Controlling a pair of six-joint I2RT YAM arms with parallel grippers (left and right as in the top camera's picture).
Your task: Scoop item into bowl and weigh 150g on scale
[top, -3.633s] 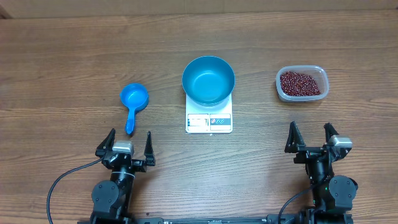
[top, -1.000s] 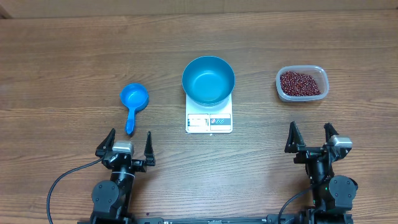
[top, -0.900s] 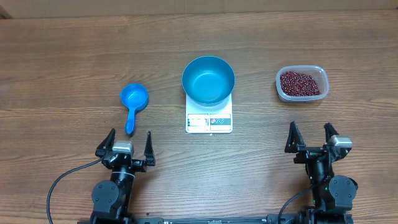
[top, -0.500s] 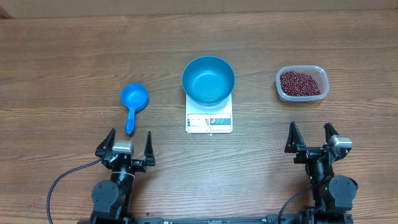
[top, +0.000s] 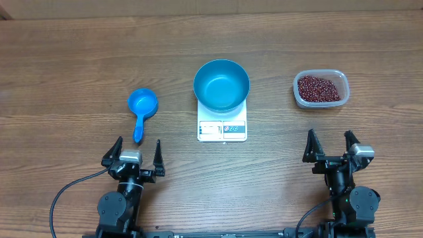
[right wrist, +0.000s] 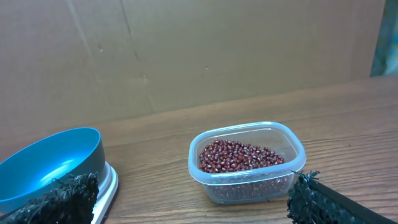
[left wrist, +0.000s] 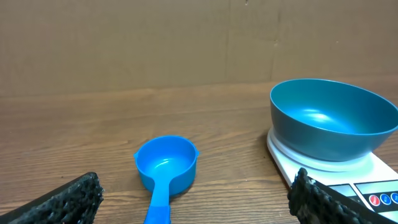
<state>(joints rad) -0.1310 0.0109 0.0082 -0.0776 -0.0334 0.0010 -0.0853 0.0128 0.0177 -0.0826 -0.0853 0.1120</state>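
left hand (top: 138, 144): wide open, with nothing in it. It sits at the near edge of the worktop (top: 79, 59), just in front of the handle of the scoop (top: 141, 109), not touching it.
right hand (top: 328, 137): wide open too, and it holds nothing. It sits at the near edge on the right side, well apart from the tub (top: 299, 98).
beans (top: 320, 88): lots of small dark red beans lie in a heap inside the clear tub. The tub stands on the right side of the worktop, well apart from the bowl (top: 221, 84).
bowl: deep, round and blue. It stands upright on top of the scale (top: 222, 129), in the middle of the worktop.
scale: white and flat. Its strip with the little marks sticks out from under the bowl on the side near the hands.
scoop: small and blue. It lies on the worktop left of the scale, apart from it, open side up, handle pointing at the left hand.
cardboard wall (left wrist: 155, 43): brown, standing behind the worktop.
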